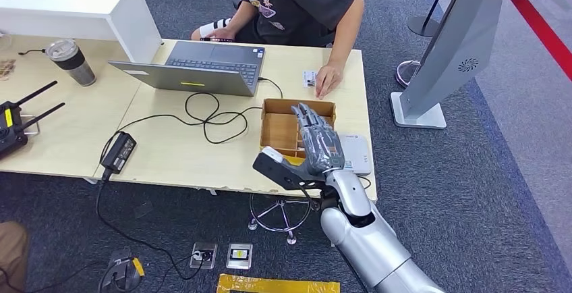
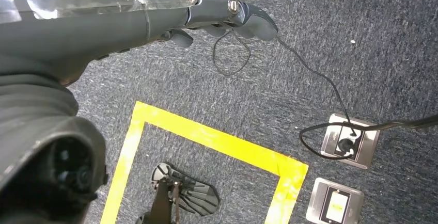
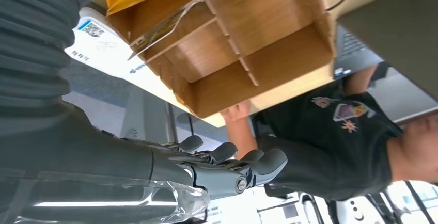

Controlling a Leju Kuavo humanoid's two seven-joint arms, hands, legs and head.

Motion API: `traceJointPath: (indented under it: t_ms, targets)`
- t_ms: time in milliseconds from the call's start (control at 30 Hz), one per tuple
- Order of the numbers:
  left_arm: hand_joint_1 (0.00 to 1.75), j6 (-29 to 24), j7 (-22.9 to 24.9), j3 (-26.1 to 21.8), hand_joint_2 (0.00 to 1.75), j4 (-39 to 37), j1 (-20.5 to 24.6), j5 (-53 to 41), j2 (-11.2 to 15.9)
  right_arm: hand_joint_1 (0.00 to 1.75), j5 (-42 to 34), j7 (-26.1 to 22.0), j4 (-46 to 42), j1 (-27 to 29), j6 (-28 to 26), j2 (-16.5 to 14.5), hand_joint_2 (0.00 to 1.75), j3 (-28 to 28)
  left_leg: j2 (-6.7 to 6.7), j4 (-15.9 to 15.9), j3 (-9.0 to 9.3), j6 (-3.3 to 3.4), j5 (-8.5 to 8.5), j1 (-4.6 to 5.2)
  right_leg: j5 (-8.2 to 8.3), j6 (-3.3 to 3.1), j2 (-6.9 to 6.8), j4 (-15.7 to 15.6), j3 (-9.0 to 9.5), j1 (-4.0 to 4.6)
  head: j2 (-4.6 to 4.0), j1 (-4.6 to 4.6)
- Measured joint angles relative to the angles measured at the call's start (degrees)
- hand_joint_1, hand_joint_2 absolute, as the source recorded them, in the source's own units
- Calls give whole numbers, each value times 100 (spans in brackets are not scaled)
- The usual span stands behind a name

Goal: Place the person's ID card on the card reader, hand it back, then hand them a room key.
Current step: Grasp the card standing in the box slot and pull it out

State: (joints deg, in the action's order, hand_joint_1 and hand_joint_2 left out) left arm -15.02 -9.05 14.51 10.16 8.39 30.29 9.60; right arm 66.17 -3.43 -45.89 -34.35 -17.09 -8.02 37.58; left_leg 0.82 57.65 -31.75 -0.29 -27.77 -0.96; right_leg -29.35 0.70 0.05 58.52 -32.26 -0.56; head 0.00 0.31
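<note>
Now, right hand (image 1: 316, 146): fingers spread, holding nothing, over the wooden tray (image 1: 280, 129)
ID card (image 1: 309, 78): beyond the tray, under the person's hand (image 1: 328, 79); right arm nearer

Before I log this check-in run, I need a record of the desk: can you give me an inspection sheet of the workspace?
Surface: light wooden table, mostly bare at its near edge.
Job's things: ID card on the table by the person's hand; white card reader at the near right corner; divided wooden box beside it.
Clutter: open laptop, tumbler, black radio unit with antennas.
Hands: right hand raised over the box, fingers apart, holding nothing; left hand hanging over the floor, holding nothing.
Cables: laptop power cable looped across the table to its adapter, then down to a floor socket.
Surroundings: seated person, grey kiosk, yellow floor tape.
</note>
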Motion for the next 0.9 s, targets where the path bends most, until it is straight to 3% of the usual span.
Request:
traceJointPath:
  t_ms: [900]
  targets:
    - [0,10,0,4,0,-2,-15,6,31,0,218,151,914,-113,-220,145,175,-397,0,1,0,0,0,-1,0,0,2,0,-2,1,0,-1]
